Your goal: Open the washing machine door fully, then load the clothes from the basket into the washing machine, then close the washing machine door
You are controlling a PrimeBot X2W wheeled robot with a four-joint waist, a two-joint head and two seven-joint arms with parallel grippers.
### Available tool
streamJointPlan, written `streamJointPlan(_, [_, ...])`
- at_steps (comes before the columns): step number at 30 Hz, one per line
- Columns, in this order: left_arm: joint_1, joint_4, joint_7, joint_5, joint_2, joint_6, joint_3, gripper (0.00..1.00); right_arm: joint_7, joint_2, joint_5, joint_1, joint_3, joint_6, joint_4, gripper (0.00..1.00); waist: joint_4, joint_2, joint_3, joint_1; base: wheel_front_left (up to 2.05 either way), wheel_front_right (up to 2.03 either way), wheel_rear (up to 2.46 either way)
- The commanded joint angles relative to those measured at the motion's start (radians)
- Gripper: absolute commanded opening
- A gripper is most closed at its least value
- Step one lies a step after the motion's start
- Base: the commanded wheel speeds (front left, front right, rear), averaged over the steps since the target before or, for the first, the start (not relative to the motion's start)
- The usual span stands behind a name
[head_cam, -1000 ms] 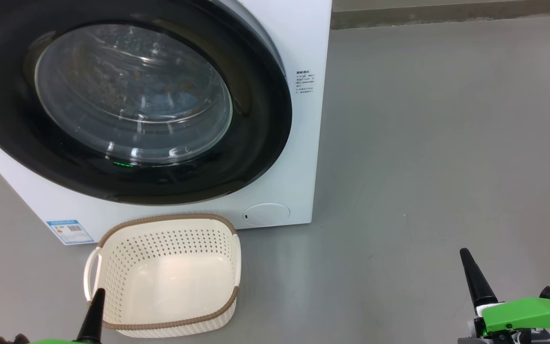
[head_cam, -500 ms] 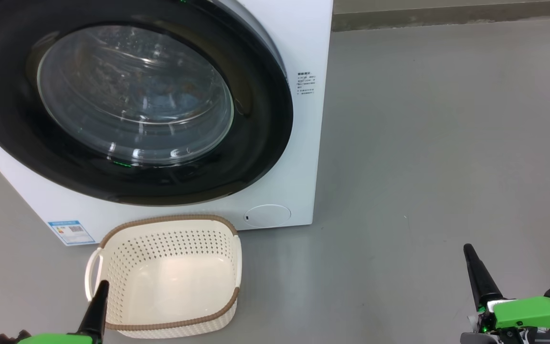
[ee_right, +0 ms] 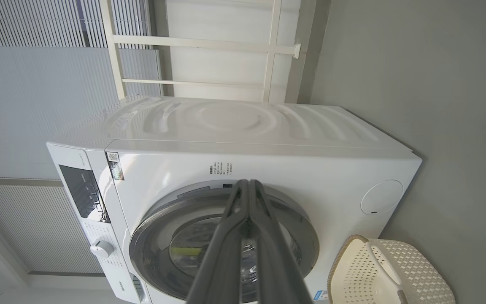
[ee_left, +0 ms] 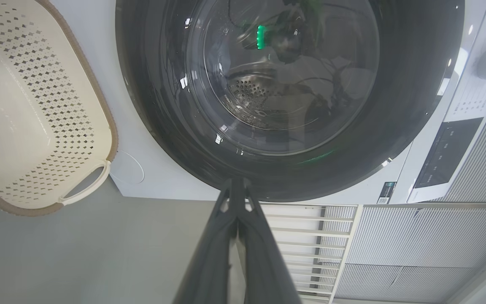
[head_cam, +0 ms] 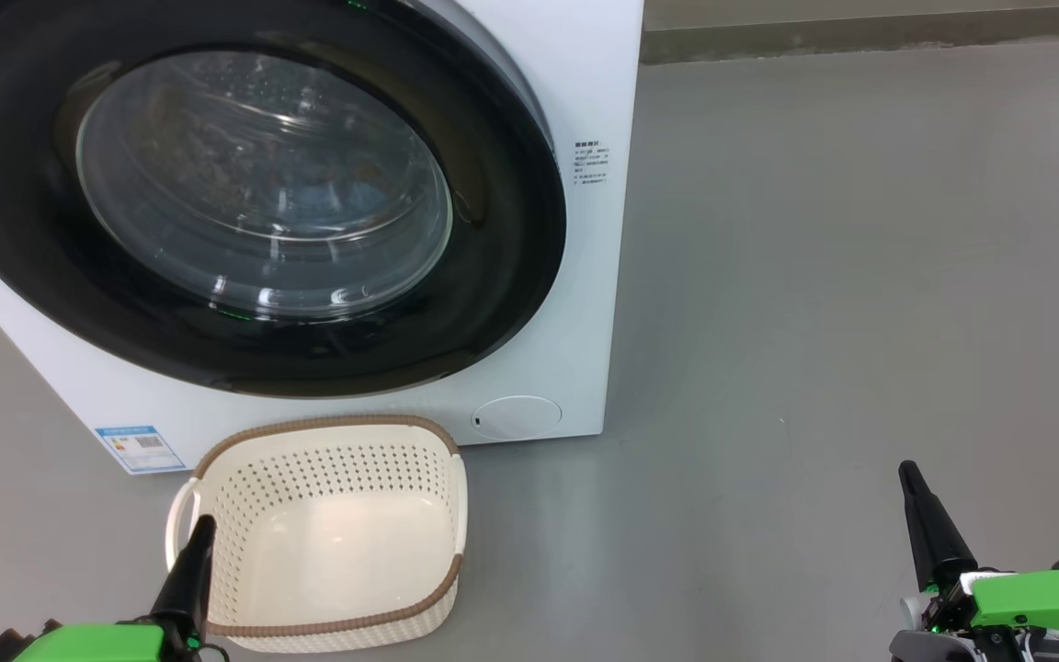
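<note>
Grey floor [head_cam: 814, 276] carries the washing machine [head_cam: 589, 74] at 11 o'clock, the washing machine door [head_cam: 502, 276] shut flush, the basket [head_cam: 327, 421] just before it at 7 o'clock, the left hand [head_cam: 201, 530] clenched empty by its left rim, the right hand [head_cam: 911, 478] clenched empty at 4 o'clock.

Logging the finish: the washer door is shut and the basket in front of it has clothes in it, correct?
Partly. The washing machine door is shut, but the basket in front of it is empty: the head view shows its bare cream bottom with nothing in it.
</note>
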Motion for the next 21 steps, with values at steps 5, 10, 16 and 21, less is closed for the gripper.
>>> streamJointPlan(5, [-0.048,-0.023,0.013,-0.033,0.007,-0.003,0.04,0.0,0.017,0.001,0.037,-0.026,0.013,0.002,-0.036,0.0,0.001,0.0,-0.001,0.0,0.0,0.0,0.0])
streamJointPlan(10, [-0.048,-0.023,0.013,-0.033,0.007,-0.003,0.04,0.0,0.017,0.001,0.037,-0.026,0.013,0.002,-0.036,0.0,0.001,0.0,-0.001,0.0,0.0,0.0,0.0])
streamJointPlan(16, [-0.048,-0.023,0.013,-0.032,0.006,-0.003,0.04,0.0,0.017,0.001,0.037,-0.026,0.013,0.002,-0.036,0.0,0.001,0.0,-0.001,0.0,0.0,0.0,0.0])
streamJointPlan(21, [-0.048,-0.023,0.013,-0.032,0.006,-0.003,0.04,0.0,0.017,0.001,0.037,-0.026,0.013,0.002,-0.036,0.0,0.001,0.0,-0.001,0.0,0.0,0.0,0.0])
